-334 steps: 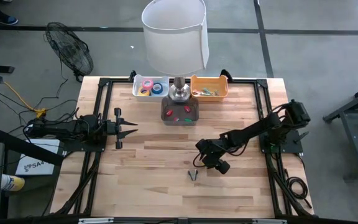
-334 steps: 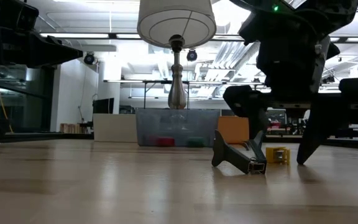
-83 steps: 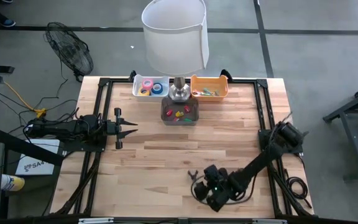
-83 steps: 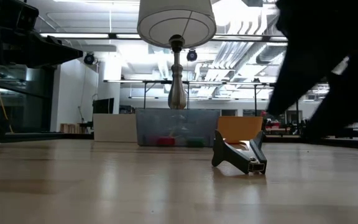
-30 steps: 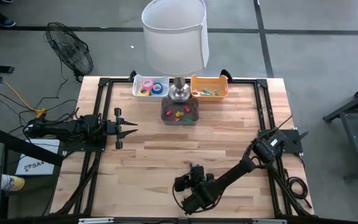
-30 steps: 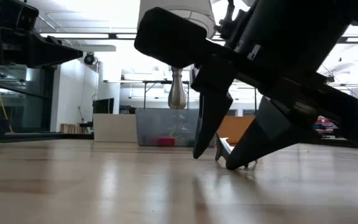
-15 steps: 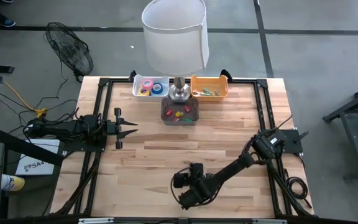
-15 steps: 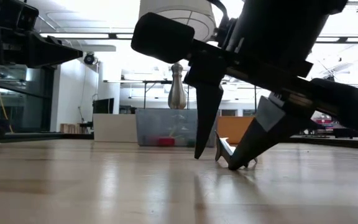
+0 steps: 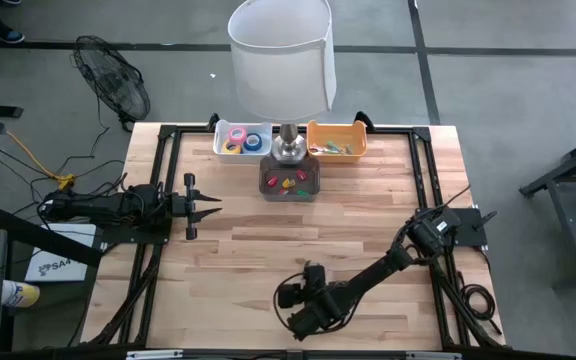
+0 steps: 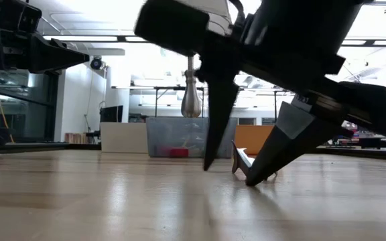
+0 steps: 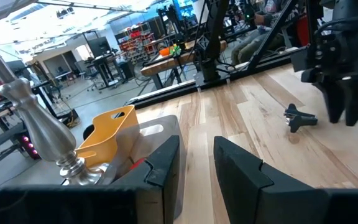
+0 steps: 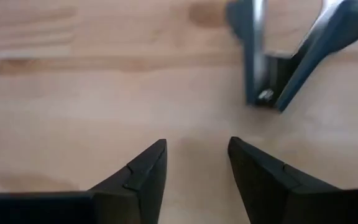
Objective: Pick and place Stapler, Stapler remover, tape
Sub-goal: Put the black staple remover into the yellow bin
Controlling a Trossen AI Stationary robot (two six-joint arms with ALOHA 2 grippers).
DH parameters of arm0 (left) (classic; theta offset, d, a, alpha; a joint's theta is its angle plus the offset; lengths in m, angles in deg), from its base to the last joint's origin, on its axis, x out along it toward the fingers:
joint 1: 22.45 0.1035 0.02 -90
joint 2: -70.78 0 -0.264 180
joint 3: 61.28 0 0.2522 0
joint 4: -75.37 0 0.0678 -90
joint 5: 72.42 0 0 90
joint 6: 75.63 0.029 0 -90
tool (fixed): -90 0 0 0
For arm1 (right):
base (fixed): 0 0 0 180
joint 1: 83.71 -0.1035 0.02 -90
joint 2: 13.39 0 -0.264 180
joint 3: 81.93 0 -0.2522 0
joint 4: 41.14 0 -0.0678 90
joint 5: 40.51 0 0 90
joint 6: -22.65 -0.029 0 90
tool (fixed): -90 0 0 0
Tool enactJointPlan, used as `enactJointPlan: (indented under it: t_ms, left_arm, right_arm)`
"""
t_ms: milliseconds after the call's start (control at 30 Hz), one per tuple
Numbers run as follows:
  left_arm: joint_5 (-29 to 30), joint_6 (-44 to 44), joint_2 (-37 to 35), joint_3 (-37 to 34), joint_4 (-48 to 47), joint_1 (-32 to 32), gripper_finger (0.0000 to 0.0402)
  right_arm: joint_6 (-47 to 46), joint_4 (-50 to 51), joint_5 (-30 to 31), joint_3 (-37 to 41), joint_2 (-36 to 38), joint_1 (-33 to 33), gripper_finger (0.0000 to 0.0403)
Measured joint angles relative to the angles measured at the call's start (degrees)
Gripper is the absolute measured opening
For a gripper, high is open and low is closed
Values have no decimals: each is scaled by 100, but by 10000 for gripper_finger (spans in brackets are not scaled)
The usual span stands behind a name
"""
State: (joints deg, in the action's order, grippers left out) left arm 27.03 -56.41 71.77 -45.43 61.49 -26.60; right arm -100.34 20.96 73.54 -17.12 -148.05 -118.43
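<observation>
The left arm is lying stretched along the bench's left edge, unchanged from the earlier pictures, its left gripper (image 9: 206,207) pointing inward with the fingers (image 11: 160,163) standing a narrow gap apart and holding nothing. Toward the far edge, the tape (image 9: 236,139) rolls are sitting in a white tray (image 9: 220,147) left of the lamp (image 9: 282,60), a clear bin (image 9: 290,180) is standing in front of the lamp base, and an orange bin (image 9: 336,141) is sitting to its right.

The right arm is reaching from its mount at the right edge across to the near edge, bent low over the wood. Compared with a second ago, its head is sitting slightly farther left and its fingers are parting a little wider. The right gripper (image 12: 194,168) is hanging partly open just above the bench, gripping nothing. The stapler remover (image 12: 294,53) is lying on the wood just beyond the fingertips, apart from them, near the middle of the near edge.
</observation>
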Motion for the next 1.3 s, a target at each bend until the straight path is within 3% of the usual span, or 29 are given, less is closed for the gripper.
enactJointPlan:
  t_ms: [200,333,667,800,1033,1300]
  left_arm:
    - [0,0,0,0,0,0,96]
    - [0,0,-2,0,0,0,96]
    - [0,0,-1,0,0,0,96]
    - [0,0,-1,0,0,0,96]
    - [0,0,-2,0,0,0,96]
    - [0,0,-2,0,0,0,96]
  right_arm:
    - [401,-287,-101,-137,66,-37,216]
    - [489,-63,-720,-215,122,-43,244]
    - [88,1569,-1810,-163,352,51,252]
    - [315,1896,-1681,-138,403,235,252]
    - [741,1042,-1223,-156,423,462,254]
    - [923,1421,-1083,-163,431,566,285]
